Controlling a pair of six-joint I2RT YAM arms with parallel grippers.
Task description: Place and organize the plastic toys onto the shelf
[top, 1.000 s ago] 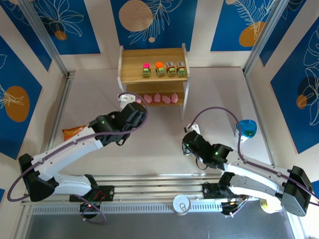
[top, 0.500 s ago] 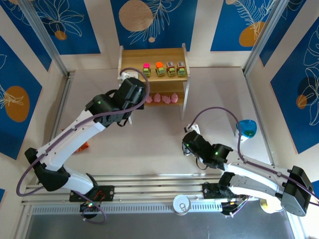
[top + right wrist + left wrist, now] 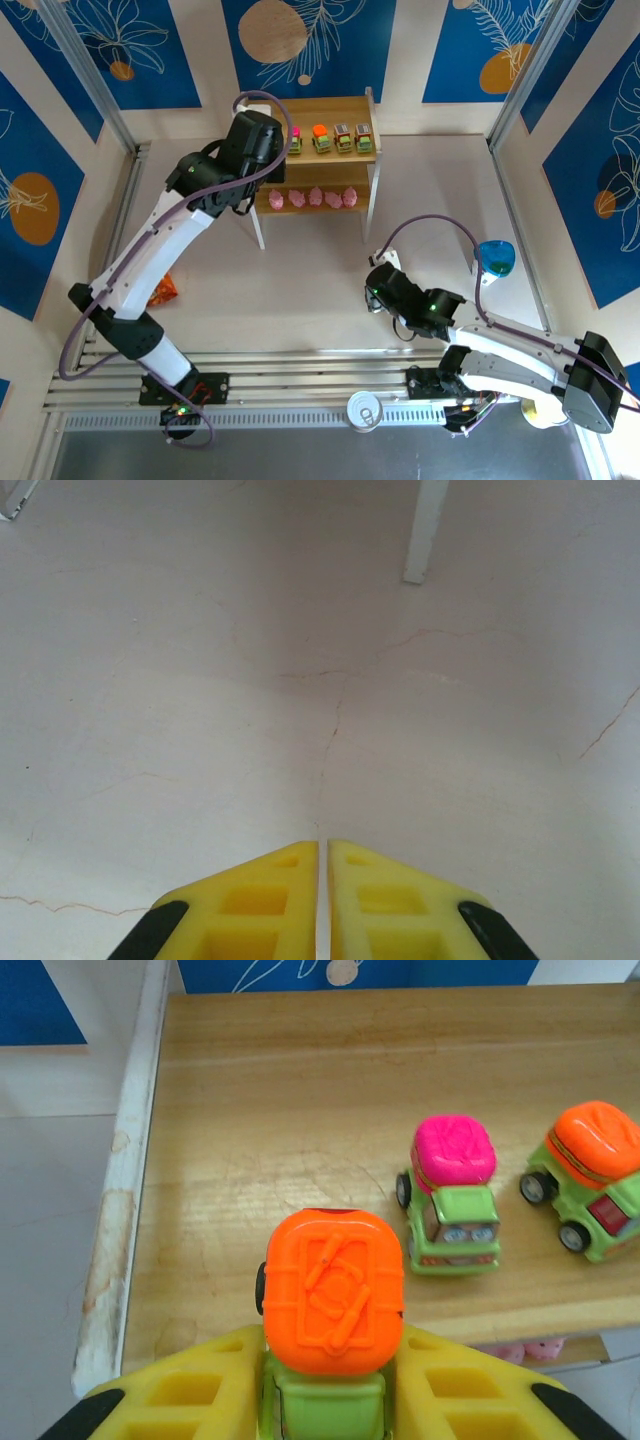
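Held low in the left wrist view, by the near edge of the top board of the small two-tier shelf of light wood with white sides [image 3: 300, 1110]: a small green plastic toy car with an orange top [image 3: 333, 1290]. Lower part hidden between yellow fingers and cut off by the bottom edge. Cannot tell if touching the board or just above it. Squeezed on both sides by the left gripper [image 3: 325, 1405], jaws apart only as wide as the car.

On the board at 2 o'clock, a green car with a magenta top [image 3: 455, 1195]. Past that, a second orange-topped green car [image 3: 590, 1175], cut off at the right edge. Just a peek of rounded pink figures [image 3: 530, 1350] under the board at 4 o'clock.

Seen from above, two green cars with grey-brown tops [image 3: 343, 137] at the 3 o'clock end of the row.

Farther out, right gripper [image 3: 322, 880] low over the pale table [image 3: 200, 680], jaws pressed together, holding nothing. Flat orange-red snack bag [image 3: 165, 290] at 8 o'clock from the shelf, half hidden behind the left arm. Blue bowl [image 3: 495, 257] at 4 o'clock.
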